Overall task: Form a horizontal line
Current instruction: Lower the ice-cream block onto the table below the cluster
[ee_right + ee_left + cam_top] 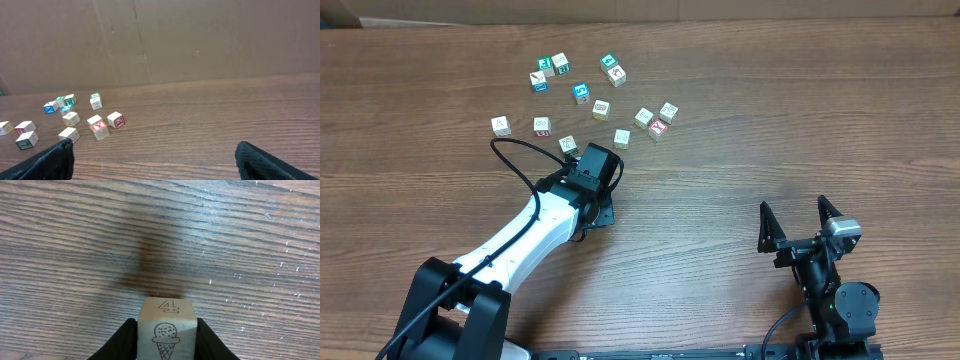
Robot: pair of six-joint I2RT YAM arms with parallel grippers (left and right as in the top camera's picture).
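A cube (166, 325) of pale wood, marked 4 and an ice-cream cone, is gripped between the narrowly parted left fingers (598, 162). No row is found. Loose cubes (601, 108) lie scattered just beyond those fingers, the nearer pair. No row's long axis can be judged. The right fingers (793, 215) are spread wide and empty.

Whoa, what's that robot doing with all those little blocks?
The left gripper holds one wooden cube with a 4 and an ice-cream cone on it, its fingers pressed on both sides. The other picture cubes lie scattered on the wooden table, not in any row yet. The right gripper sits wide open off to the side, holding nothing.
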